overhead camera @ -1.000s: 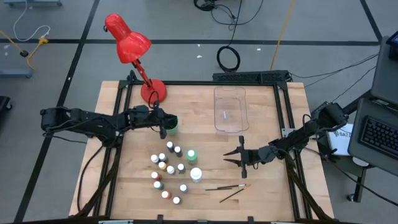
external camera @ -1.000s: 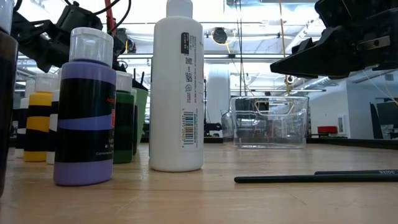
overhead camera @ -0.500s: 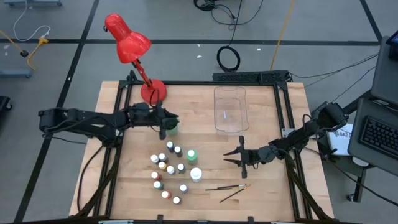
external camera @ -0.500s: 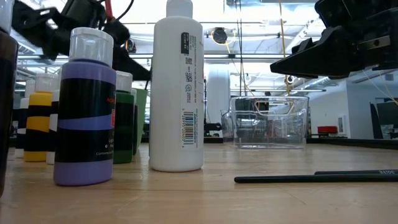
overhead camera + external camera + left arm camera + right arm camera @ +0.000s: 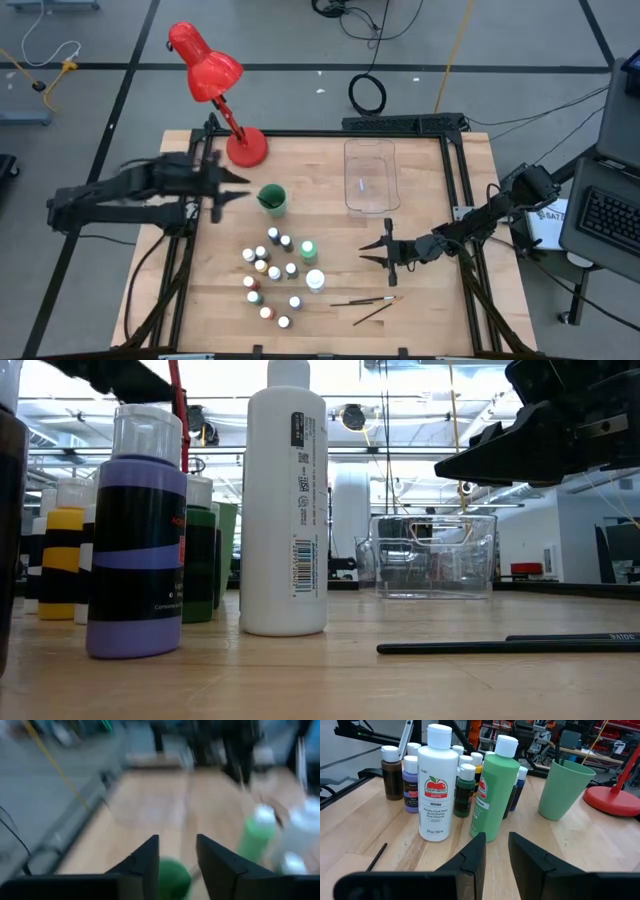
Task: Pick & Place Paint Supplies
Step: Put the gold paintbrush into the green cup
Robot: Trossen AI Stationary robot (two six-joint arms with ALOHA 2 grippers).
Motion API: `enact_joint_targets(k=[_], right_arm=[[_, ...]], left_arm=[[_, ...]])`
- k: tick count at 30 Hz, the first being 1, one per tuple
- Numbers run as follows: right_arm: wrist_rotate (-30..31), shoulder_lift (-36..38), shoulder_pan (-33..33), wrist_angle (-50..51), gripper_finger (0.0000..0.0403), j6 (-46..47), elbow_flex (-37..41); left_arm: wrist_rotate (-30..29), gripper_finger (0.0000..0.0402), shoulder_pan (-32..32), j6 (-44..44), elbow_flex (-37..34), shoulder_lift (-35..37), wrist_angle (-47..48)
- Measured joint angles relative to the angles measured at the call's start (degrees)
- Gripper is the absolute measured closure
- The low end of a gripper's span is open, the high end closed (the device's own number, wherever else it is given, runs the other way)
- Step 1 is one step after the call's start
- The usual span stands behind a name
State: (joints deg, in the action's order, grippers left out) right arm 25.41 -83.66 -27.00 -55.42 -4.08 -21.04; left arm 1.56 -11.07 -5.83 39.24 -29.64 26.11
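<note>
Several tiny white-capped paint bottles [image 5: 268, 275] stand in a cluster on the wooden table, with a larger green bottle [image 5: 308, 248] and a white bottle [image 5: 315, 281] at their right. Three thin brushes [image 5: 366, 302] lie flat toward the near edge. The green cup [image 5: 271, 198] stands upright left of centre. My left gripper [image 5: 240, 187] hovers open, raised, left of the cup, nothing between its fingers [image 5: 150, 855]. My right gripper [image 5: 366, 254] stands open just right of the two large bottles [image 5: 490, 795], pointing at them, holding nothing.
A clear plastic bin [image 5: 369, 175] stands at the far middle of the table. A red desk lamp [image 5: 215, 75] has its base at the far left corner. There is bare wood between the bin, the right gripper and the brushes.
My left gripper has opened over the green cup, then drawn back toward the table's left edge and risen well above the table. The cup and bottles stay where they were.
</note>
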Motion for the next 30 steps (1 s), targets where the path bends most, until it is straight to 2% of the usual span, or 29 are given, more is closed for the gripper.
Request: enact_joint_targets(k=[3, 6, 11, 13, 18, 23, 30], right_arm=[[-0.02, 0.00, 0.00, 0.00, 0.0328, 0.42, 0.00], [-0.02, 0.00, 0.00, 0.00, 0.0328, 0.37, 0.00], [-0.02, 0.00, 0.00, 0.11, 0.0328, -0.92, 0.00], [-0.02, 0.00, 0.00, 0.07, 0.0328, -1.40, 0.00], [0.00, 0.00, 0.02, -0.09, 0.0328, -3.16, 0.00], [0.00, 0.02, 0.85, -0.50, 0.0328, -4.38, 0.00], [0.01, 0.02, 1.60, -0.94, 0.0328, -2.85, -0.02]], left_arm=[[-2.47, 0.0325, -0.04, 2.88, -7.97, 8.75, -11.73], [-4.56, 0.0384, -0.11, 3.28, -18.26, 13.26, -21.85], [-7.66, 0.0389, -1.60, 0.09, -30.36, 14.62, -31.49], [-6.42, 0.0397, -2.78, -1.43, -33.66, 14.60, -33.44], [8.49, 0.0399, -6.56, -4.33, -36.14, 14.60, -30.15], [11.12, 0.0399, -9.98, -4.19, -36.24, 15.21, -28.98], [18.49, 0.0400, -13.26, -3.19, -36.24, 17.69, -27.60]])
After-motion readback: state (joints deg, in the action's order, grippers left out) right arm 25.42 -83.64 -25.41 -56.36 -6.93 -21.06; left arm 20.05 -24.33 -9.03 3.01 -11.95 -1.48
